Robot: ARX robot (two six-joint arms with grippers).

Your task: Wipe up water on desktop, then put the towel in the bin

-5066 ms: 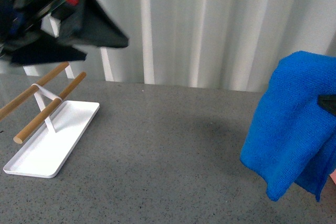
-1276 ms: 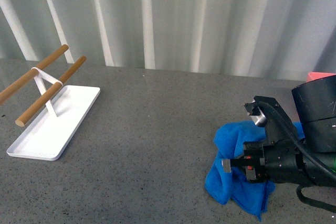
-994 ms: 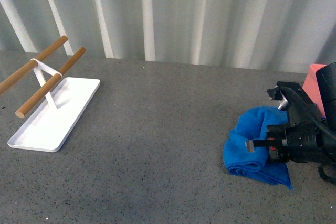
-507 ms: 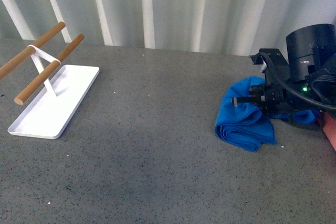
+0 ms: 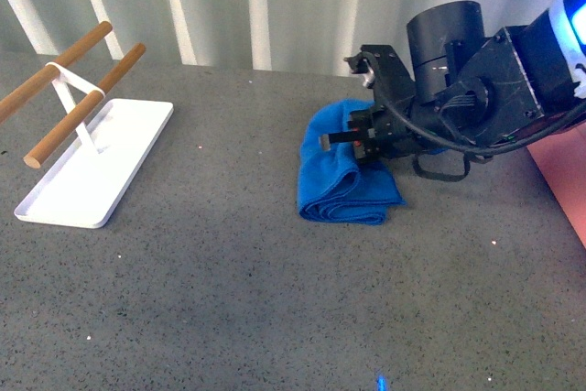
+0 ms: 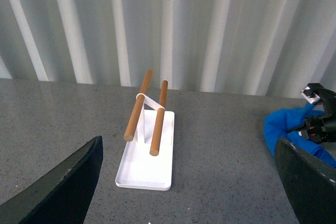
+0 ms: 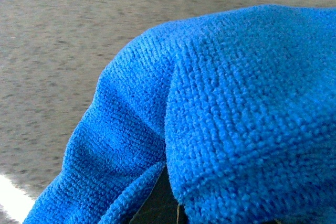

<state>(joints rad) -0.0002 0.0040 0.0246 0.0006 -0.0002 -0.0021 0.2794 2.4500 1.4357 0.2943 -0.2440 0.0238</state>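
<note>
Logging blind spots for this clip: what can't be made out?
Water: front view, no puddle distinguishable on the speckled desktop.
Grip of the right gripper: front view, its body and the towel hide it; right wrist view is mostly towel.
Inside of the bin: front view, cut off by the right edge.

Bg: pale grey-white corrugated wall (image 5: 293, 6) w/ vertical ribs; soft, even light.
</note>
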